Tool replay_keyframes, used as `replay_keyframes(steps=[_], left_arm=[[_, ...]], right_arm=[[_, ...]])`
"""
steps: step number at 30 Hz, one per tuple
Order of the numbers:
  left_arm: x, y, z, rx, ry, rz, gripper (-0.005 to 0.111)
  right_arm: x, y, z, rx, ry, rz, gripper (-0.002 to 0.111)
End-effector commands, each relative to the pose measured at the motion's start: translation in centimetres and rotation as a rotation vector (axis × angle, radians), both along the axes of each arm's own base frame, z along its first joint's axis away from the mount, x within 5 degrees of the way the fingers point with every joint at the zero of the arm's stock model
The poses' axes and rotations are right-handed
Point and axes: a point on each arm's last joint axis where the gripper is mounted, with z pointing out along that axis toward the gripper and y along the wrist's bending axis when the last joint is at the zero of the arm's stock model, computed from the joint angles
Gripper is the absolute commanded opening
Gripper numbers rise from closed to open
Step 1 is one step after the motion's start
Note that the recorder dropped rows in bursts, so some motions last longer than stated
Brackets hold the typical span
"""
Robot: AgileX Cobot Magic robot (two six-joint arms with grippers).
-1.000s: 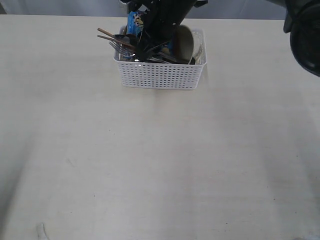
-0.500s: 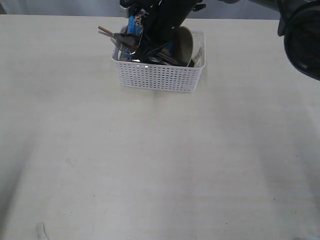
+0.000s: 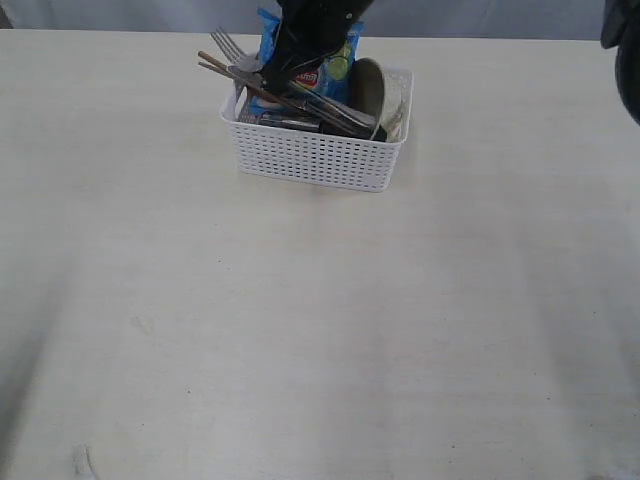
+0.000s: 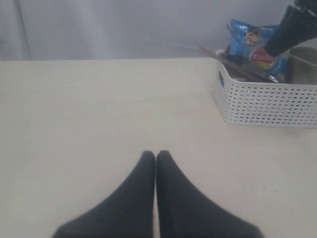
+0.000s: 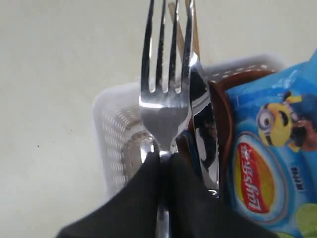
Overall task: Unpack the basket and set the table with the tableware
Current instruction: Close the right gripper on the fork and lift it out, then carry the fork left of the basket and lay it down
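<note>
The white basket stands at the far middle of the table. My right gripper is shut on the neck of the steel fork, whose tines stick up above the basket's left end. Beside the fork lie the steel knife and the wooden chopsticks, which jut out over the rim. The pale bowl leans on its side in the basket's right half. A brown plate and a steel cup sit below. My left gripper is shut and holds nothing, well above bare table.
A blue chips bag stands upright at the back of the basket, right beside the held fork. The left wrist view shows the basket some way from the left gripper. A grey wall runs behind the table's far edge.
My right gripper has shut on the fork and lifted it, so the tines now stand above the basket's rim. The arm has pulled up and back; the basket shifted slightly.
</note>
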Motion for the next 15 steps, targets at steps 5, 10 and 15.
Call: replay_keyframes(steps=[5,10,15], left_arm=[[0.0,0.0,-0.1,0.003,-0.002,-0.007,0.000],[0.0,0.0,-0.1,0.003,-0.002,-0.007,0.000],[0.0,0.0,-0.1,0.003,-0.002,-0.007,0.000]], right_arm=[[-2.7,-0.3,7.1,0.134,-0.019,0.008,0.000],[-6.1,1.5,8.7,0.142,0.120,0.010,0.000],[-8.9,4.1,8.7,0.107,0.238,-0.105,0.000]])
